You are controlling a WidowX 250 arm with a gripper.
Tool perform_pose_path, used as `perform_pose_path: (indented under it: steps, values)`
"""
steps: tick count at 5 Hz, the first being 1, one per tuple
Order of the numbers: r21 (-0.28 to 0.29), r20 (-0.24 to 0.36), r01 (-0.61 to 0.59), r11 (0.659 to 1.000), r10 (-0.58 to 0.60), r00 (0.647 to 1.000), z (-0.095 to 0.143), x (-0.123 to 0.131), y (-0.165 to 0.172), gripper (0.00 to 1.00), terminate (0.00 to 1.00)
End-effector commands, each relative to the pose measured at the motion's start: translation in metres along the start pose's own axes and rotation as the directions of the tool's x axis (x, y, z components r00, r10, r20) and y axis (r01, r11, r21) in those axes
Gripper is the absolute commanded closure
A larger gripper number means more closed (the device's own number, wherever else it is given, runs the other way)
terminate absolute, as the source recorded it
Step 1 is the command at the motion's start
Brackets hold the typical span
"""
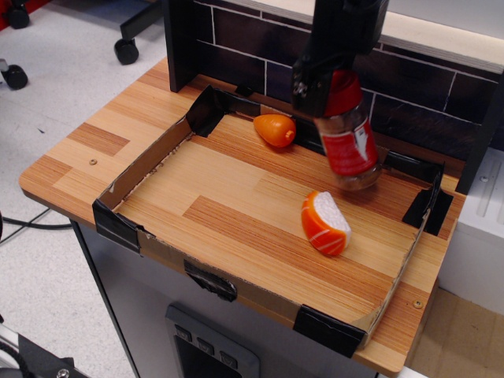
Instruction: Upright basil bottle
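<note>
A wooden worktop (102, 150) carries a shallow cardboard tray (150, 161) taped at its corners. Over the tray's back right corner, the black gripper (327, 83) clamps the red cap of the basil bottle (348, 146), holding it nearly upright, base down, tilted slightly. A salmon sushi toy (324, 224) lies toward the front right; 1 orange egg-shaped toy (275, 130) sits by the back edge.

Black arm reaching down from above, claw (327, 85) closed, gripping something, tilted slightly
</note>
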State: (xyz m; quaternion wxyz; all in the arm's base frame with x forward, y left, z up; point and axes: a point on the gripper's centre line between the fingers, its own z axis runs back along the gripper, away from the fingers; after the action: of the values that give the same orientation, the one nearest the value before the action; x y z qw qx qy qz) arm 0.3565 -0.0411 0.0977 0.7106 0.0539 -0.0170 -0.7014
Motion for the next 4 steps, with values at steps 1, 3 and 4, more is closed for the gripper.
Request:
perform_pose_path:
  steps: [1, 3, 4]
  values:
    - [0.042, -0.096, 0.034, 0.999, -0.030, 0.995, 0.008, 0.004, 0.002, 0.00, 0.00]
    - [0.020, -0.049, 0.019, 1.000, -0.018, 0.999, 0.021, 0.009, 0.001, 0.00, 0.00]
    - [0.048, -0.011, 0.017, 0.999, -0.016, 1.000, 0.041, 0.008, 0.003, 0.00, 0.00]
